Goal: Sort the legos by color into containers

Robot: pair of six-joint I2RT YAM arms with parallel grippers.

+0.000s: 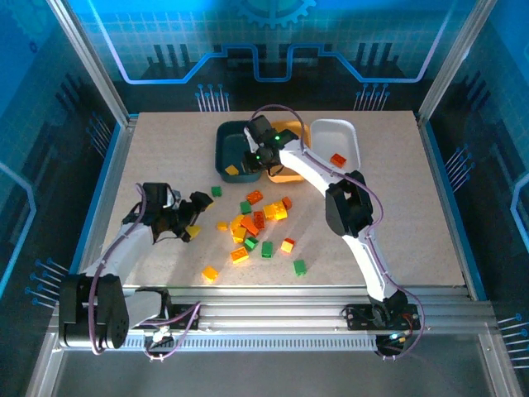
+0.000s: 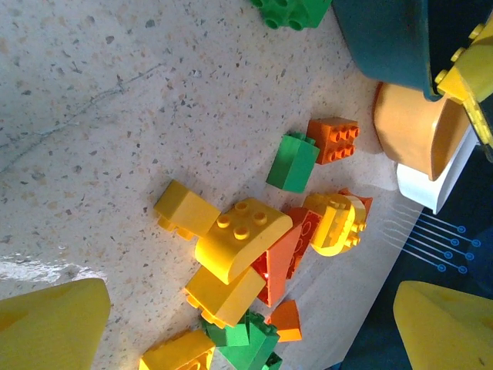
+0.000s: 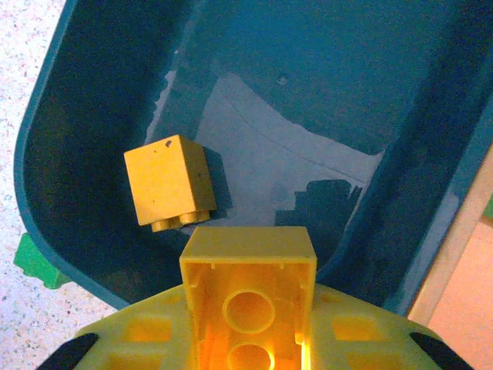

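Red, yellow and green legos lie in a loose pile mid-table. The dark teal container holds one yellow brick. My right gripper hangs over that tray, shut on a hollow yellow brick, just above the lying yellow brick. The orange-yellow container is partly hidden by the right arm. The white container holds a red brick. My left gripper stands open at the pile's left edge. Its fingers flank yellow and green bricks, with a curved yellow brick ahead.
Single bricks lie scattered in front of the pile, among them a yellow one and a green one. A green brick sits just outside the teal tray. The table's right end is bare board.
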